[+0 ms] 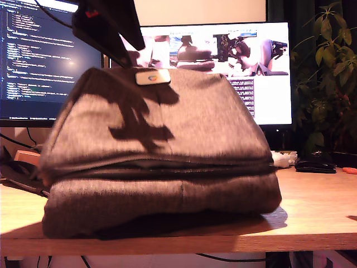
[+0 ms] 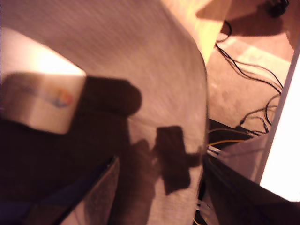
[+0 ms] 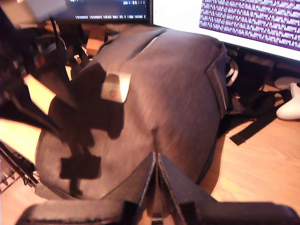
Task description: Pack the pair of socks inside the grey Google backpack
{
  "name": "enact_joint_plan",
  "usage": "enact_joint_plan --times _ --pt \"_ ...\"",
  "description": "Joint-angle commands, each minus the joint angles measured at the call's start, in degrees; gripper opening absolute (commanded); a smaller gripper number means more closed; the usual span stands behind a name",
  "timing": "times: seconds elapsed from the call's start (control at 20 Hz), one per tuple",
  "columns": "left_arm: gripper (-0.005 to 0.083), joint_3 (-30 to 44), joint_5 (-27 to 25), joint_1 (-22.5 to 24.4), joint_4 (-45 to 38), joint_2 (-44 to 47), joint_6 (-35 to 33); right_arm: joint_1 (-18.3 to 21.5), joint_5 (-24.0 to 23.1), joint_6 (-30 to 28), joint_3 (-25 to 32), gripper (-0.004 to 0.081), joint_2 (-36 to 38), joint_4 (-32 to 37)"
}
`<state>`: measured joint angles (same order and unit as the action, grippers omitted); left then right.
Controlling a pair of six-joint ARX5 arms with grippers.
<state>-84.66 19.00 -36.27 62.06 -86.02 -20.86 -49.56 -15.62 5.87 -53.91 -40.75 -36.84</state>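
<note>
Contents of the exterior view, from its left to its right.

1. Monitor (image 1: 39,56): dark screen with lines of code, behind the backpack at the exterior view's left.
2. An arm (image 1: 106,25): dark, blurred, above the backpack near the top of the view. The wrist views do not settle which arm it is.
3. Backpack (image 1: 162,162): large, grey-brown, lying flat on the wooden table (image 1: 318,206), filling the middle of the view. A black zipper line runs across its front and appears closed. A small pale patch (image 1: 153,77) sits on its upper surface, with an arm's shadow falling below it.
4. Second monitor (image 1: 262,61): bright, showing pictures and text, behind the backpack.
5. Plant (image 1: 329,72): leafy, at the exterior view's right.

Socks: not visible in any view.

My first gripper: the first wrist view looks down on the patch (image 2: 40,101) and backpack fabric (image 2: 140,61); its jaws cannot be made out, so whether they are spread is unknown.

My second gripper (image 3: 156,180): fingers pressed together, pinching nothing, over the backpack (image 3: 178,98).
</note>
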Motion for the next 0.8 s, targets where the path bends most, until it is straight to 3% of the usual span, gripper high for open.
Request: enact_joint_plan --times 0.0,0.05,0.2,0.5,0.75 --pt "0.0462 -1.07 0.20 -0.92 1.03 -0.87 0.57 0.66 -0.66 -1.36 -0.17 -0.0013 -0.42 -0.22" --pt "0.0378 -1.64 0.24 -1.01 1.62 -0.87 1.64 0.96 -1.53 -1.79 -0.17 -0.0013 -0.96 -0.33" --pt "-0.0037 -2.99 0.26 -1.01 2.10 -0.61 2.99 2.62 -2.82 -1.36 -0.17 -0.0013 -3.85 2.54" --pt "-0.0021 -2.99 -2.12 0.72 -8.87 -0.52 4.57 8.81 -0.74 -3.58 -0.17 -0.0013 -15.17 20.59" --pt "-0.0021 -2.97 -5.62 5.64 -22.03 -0.52 4.87 18.01 7.13 -5.79 -0.17 -0.0013 -22.58 38.29"
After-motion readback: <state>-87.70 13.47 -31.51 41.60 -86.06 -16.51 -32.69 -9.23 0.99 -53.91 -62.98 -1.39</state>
